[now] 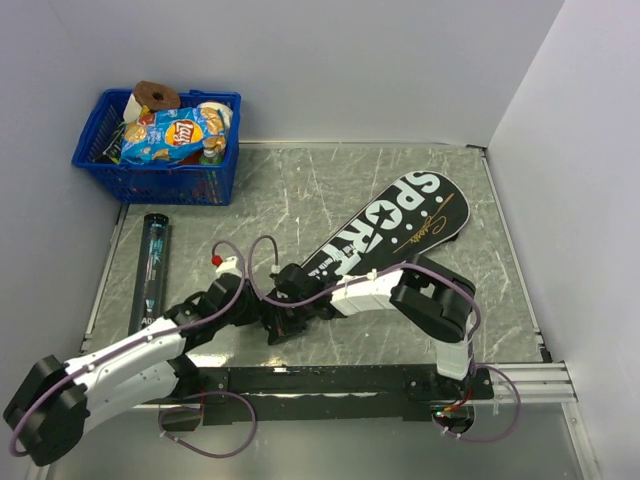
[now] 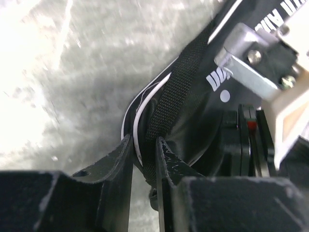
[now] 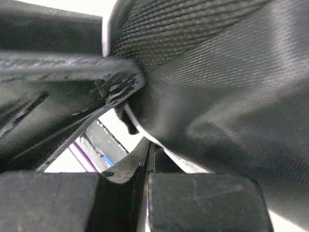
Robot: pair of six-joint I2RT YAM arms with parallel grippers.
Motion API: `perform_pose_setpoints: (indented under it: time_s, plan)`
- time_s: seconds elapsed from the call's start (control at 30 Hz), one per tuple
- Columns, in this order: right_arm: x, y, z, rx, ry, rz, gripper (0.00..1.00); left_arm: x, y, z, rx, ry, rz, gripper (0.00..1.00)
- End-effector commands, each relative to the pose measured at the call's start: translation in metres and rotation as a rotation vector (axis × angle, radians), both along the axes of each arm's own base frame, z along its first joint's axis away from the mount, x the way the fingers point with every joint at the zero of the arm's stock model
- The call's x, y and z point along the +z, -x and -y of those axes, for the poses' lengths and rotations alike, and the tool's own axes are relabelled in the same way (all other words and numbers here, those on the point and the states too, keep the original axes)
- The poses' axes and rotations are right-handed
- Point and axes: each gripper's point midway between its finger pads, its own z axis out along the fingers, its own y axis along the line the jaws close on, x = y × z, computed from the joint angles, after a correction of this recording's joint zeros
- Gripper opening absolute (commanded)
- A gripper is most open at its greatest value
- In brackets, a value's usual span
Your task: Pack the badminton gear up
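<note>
The black racket-shaped bag (image 1: 400,222) lettered SPORT lies diagonally on the table, wide end to the back right. Both grippers meet at its narrow near end. My left gripper (image 1: 262,318) is shut on the bag's woven strap (image 2: 174,92) and white-piped edge, as the left wrist view (image 2: 144,145) shows. My right gripper (image 1: 286,290) is shut on a thin edge of the bag's fabric (image 3: 217,96), its jaws pressed together in the right wrist view (image 3: 149,147). The long dark tube (image 1: 152,262) lies along the table's left edge. No rackets are in view.
A blue plastic basket (image 1: 170,186) with a crisp packet (image 1: 170,135) stands at the back left, on the table. Grey walls close in the left, back and right. The arms' base rail (image 1: 340,378) runs along the near edge.
</note>
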Motion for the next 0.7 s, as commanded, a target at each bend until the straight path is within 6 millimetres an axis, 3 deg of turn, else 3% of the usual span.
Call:
perform_pose_setpoints:
  time_s: [0.0,0.13,0.2,0.33,0.5,0.67]
  plan:
    - [0.020,-0.004,-0.016,-0.067,-0.094,0.048,0.00,0.017,0.035,0.041,-0.117,0.197,-0.056,0.01]
    - [0.013,-0.008,-0.004,-0.146,-0.044,0.078,0.00,0.021,0.056,0.058,-0.187,0.233,-0.075,0.01]
    - [0.014,-0.013,0.000,-0.198,-0.034,0.112,0.00,0.022,0.057,0.064,-0.181,0.247,-0.066,0.01]
    - [0.018,-0.019,0.001,-0.242,-0.053,0.156,0.00,0.015,0.076,0.081,-0.230,0.211,-0.088,0.01]
    - [0.019,-0.020,0.001,-0.235,-0.053,0.179,0.02,0.010,0.081,0.087,-0.239,0.145,-0.092,0.01]
    - [0.023,-0.017,0.015,-0.227,-0.033,0.204,0.23,0.015,0.073,0.082,-0.206,0.107,-0.064,0.01]
